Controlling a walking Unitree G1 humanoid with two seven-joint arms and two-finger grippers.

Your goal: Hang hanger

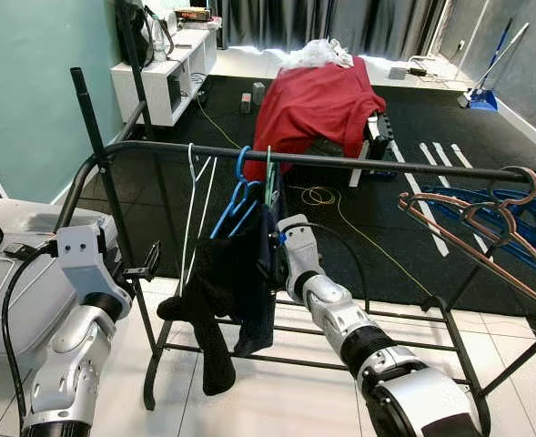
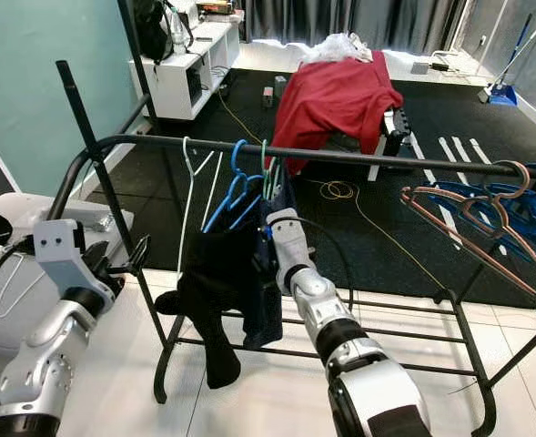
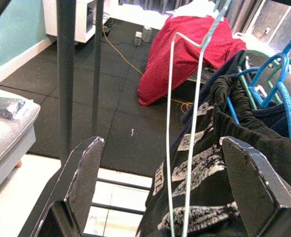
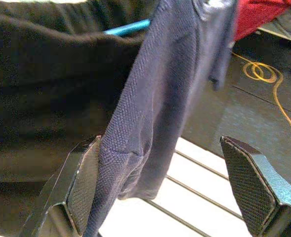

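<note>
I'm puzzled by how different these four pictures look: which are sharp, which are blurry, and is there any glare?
Both eye views are sharp and evenly lit, with daylight glaring at the curtains' foot; the rail bows, hinting at lens distortion. The left wrist view is fairly crisp on the white wire hanger, washed out behind. The right wrist view is soft: the navy garment hangs close, blurred.

No words, numbers or brand marks can be read. The black garment (image 3: 194, 173) hanging on the rack carries a pale printed pattern, too blurred and folded to make out as letters.
</note>
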